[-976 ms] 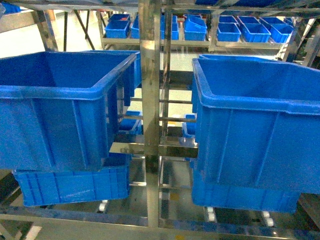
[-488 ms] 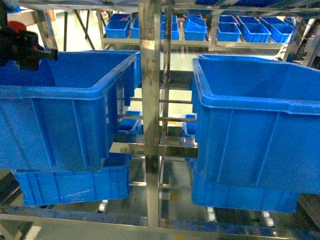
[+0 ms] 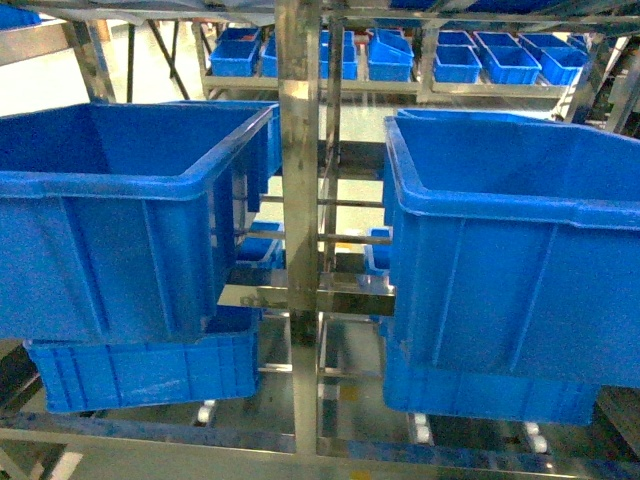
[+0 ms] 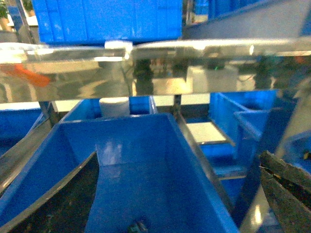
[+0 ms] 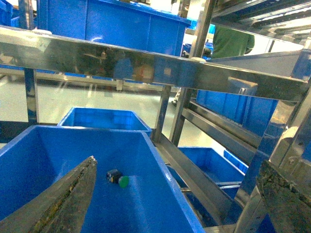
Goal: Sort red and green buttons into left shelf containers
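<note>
Below, the small green-capped push-button point(image 5: 120, 179) lies inside a deep blue plastic bin point(image 5: 160, 165); both grippers point(image 5: 175, 204) point(image 4: 180, 194) hang released.

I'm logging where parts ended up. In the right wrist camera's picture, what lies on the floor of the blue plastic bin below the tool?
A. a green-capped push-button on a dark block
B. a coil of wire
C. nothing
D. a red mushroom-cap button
A: a small green-capped push-button on a dark block lies alone on the floor of the blue plastic bin.
</note>
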You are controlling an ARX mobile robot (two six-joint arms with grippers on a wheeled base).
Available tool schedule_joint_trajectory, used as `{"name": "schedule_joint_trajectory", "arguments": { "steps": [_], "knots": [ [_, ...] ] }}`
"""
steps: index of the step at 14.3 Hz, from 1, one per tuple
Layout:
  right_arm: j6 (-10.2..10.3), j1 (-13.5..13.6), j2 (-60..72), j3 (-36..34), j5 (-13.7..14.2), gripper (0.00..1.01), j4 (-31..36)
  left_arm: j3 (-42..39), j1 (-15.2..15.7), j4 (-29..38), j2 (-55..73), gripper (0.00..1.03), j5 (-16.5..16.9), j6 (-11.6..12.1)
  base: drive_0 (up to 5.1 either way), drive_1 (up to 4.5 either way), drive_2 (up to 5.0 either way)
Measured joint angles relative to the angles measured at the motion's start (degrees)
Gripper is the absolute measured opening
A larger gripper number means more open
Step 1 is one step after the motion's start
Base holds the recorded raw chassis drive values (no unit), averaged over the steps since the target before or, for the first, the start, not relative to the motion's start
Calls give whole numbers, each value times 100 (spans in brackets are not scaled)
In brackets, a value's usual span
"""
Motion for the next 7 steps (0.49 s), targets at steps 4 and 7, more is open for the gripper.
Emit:
{"name": "schedule_joint_trajectory", "arguments": {
  "steps": [4, 7],
  "knots": [
    [-13, 2, 0, 0, -2, 98, 2, -1296, -33, -1690, -3042, 98, 553, -229, 0, 0, 0],
    [133, -79, -105, 46, -345, 95, -452, -1233, -50, -1648, -3073, 98, 529, -262, 0, 0, 0]
  ]
}}
